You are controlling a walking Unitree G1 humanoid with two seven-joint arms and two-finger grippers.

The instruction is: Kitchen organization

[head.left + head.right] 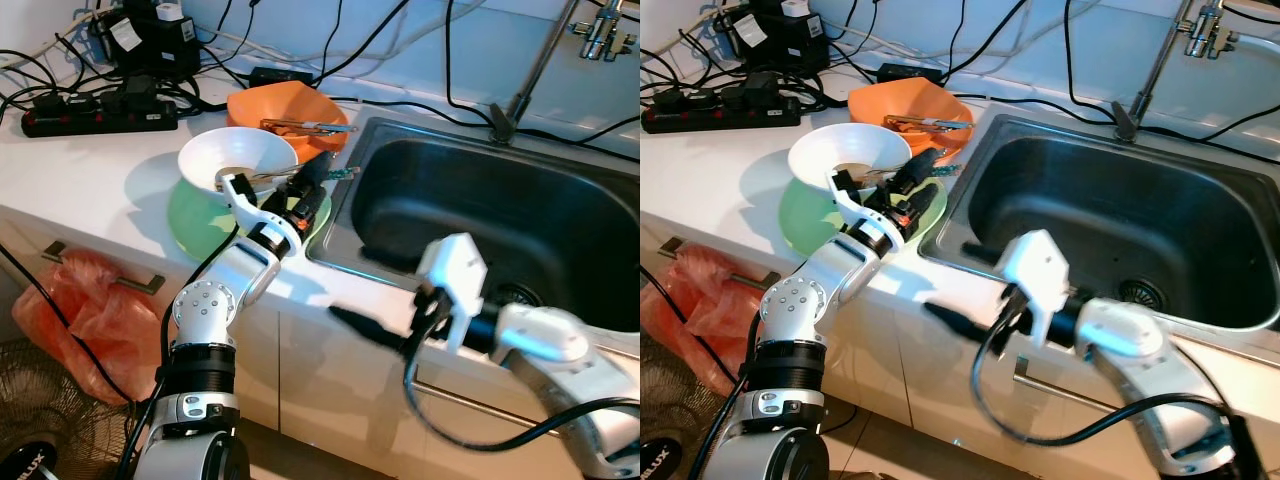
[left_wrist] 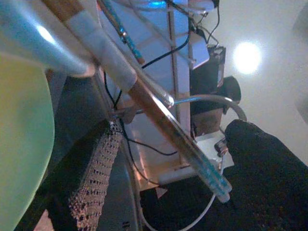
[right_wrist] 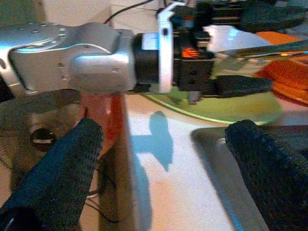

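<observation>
1. Your left pincer [image 1: 318, 178] is reaching over the green plate [image 1: 190, 220], beside the white bowl [image 1: 237, 158]; its grip is unclear.
2. Your right pincer [image 1: 365, 325] is hanging wide open at the desk [image 1: 90, 160] edge, before the sink [image 1: 500, 215].
3. Utensils are lying in the orange bowl [image 1: 285, 108].

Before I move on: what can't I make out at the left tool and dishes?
- White bowl contents: partly hidden by the left pincer, head views.
- Green plate: mostly covered by bowl and left arm.
- Left tool grip on the chopsticks: blurred in the left wrist view.
</observation>
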